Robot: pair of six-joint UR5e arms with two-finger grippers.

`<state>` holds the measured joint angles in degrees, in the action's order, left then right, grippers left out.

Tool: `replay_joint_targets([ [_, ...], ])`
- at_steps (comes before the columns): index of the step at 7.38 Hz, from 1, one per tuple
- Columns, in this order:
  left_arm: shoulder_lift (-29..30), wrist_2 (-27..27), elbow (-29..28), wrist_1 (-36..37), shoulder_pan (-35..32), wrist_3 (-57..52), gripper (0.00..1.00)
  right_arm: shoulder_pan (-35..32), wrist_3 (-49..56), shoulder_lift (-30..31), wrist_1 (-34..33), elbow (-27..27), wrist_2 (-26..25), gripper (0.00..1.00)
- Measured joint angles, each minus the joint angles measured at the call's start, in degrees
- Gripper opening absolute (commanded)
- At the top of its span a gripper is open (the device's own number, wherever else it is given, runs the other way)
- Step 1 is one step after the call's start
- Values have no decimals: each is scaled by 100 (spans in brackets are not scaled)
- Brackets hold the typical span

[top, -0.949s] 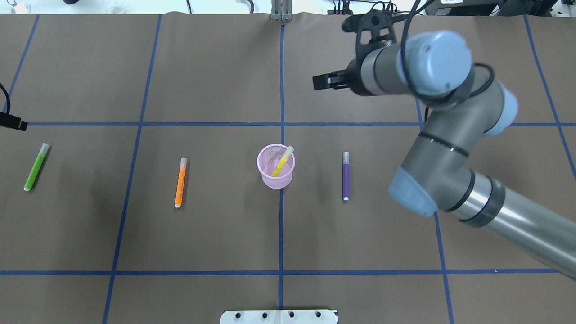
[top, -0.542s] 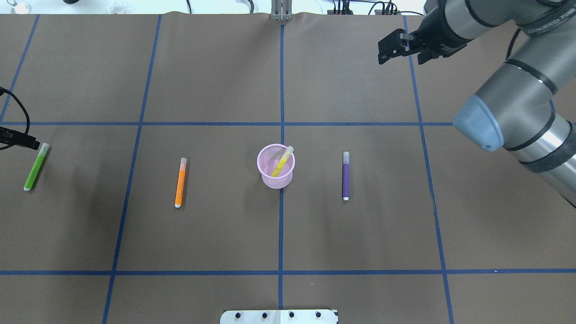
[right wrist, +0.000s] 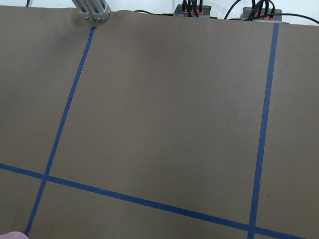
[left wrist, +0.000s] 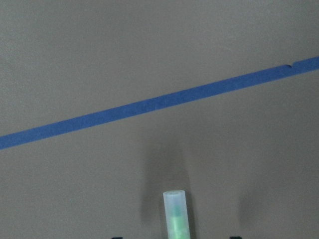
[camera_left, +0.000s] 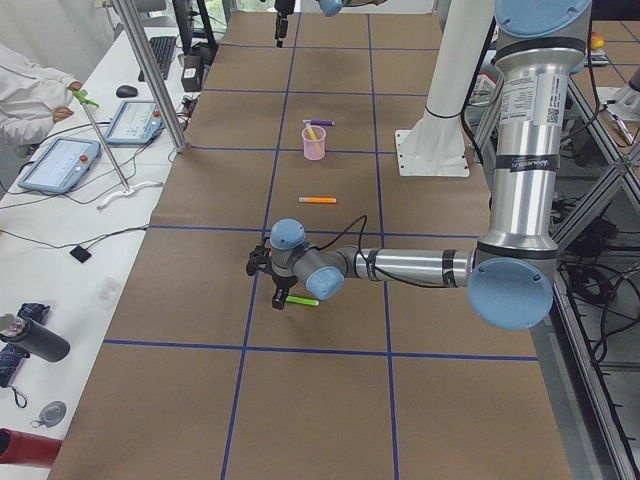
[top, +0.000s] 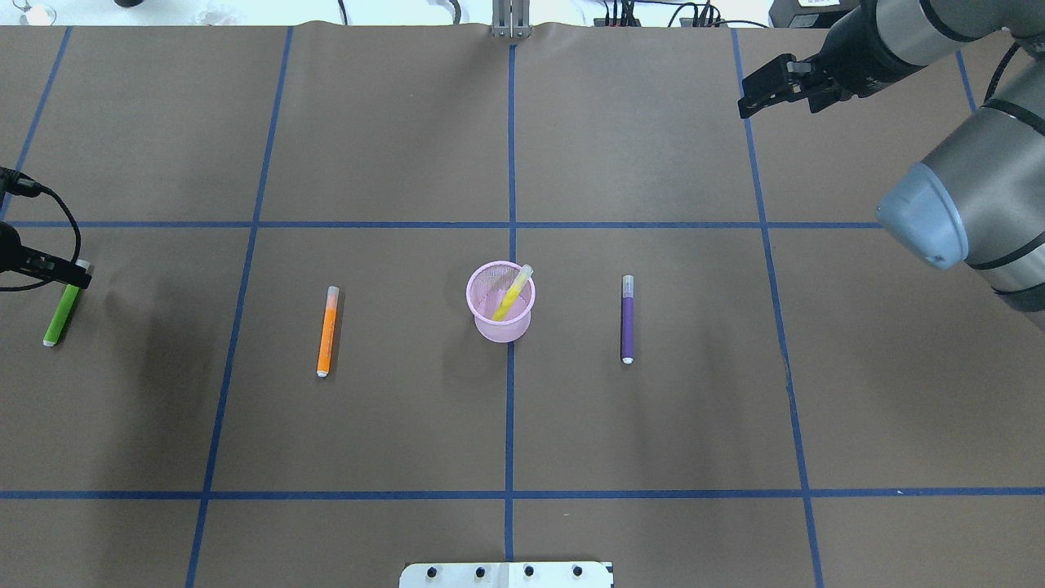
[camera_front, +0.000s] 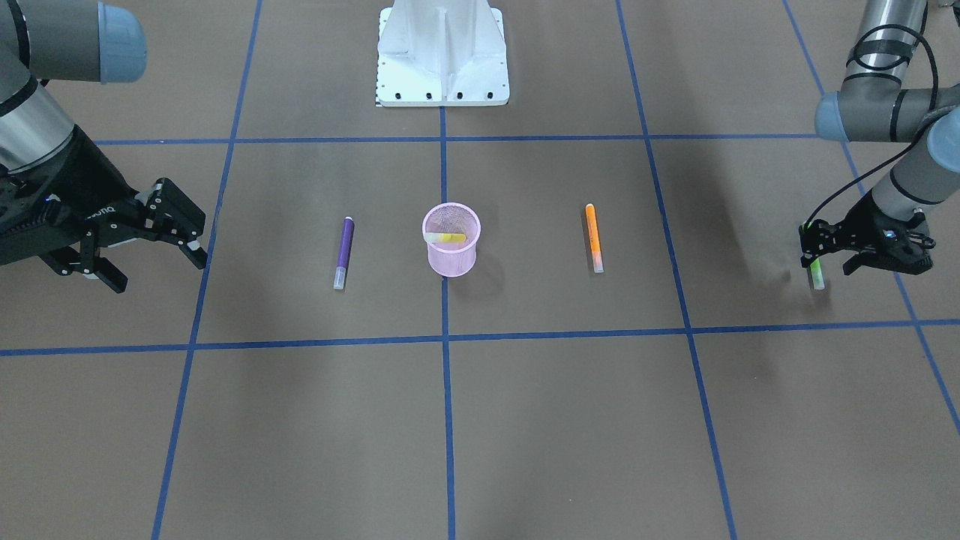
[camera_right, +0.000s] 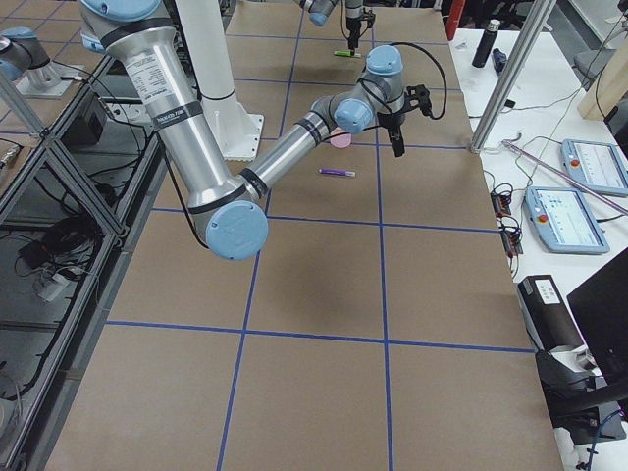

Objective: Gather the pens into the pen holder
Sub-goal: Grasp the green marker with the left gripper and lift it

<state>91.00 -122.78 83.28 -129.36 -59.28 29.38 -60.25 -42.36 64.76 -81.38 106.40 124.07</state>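
The left gripper (camera_front: 825,259) hangs low over the pale cap end of the slim green pen (top: 57,318), which lies flat near the table's left edge. In the left wrist view its fingers stand spread, one dark tip on each side of the cap and clear of it. The right gripper (camera_front: 159,271) hovers above the far right part of the brown paper-covered table (top: 392,425), fingers wide apart and empty. The small pink wire-mesh pen holder (top: 498,328) stands upright at the centre on a blue tape line (top: 509,425); the yellow pen (top: 513,296) leans inside it, cap end at the rim. The orange pen (top: 327,331) lies flat to the cup's left and the purple pen (top: 627,320) to its right, both well apart from it.
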Motion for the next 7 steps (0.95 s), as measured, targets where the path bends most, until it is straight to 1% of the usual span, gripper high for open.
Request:
replay_joint_targets([
  [3,25,-2,-118,-10,32,-14,59,-4,8,17,0,36,-15,99],
  [5,55,-2,-149,-10,53,-12,56,-5,8,24,0,34,-24,99],
  [6,66,-1,-159,-10,73,-11,53,-5,9,32,0,32,-31,99],
  [7,88,0,-183,-10,100,-11,45,-4,9,41,0,31,-37,99],
])
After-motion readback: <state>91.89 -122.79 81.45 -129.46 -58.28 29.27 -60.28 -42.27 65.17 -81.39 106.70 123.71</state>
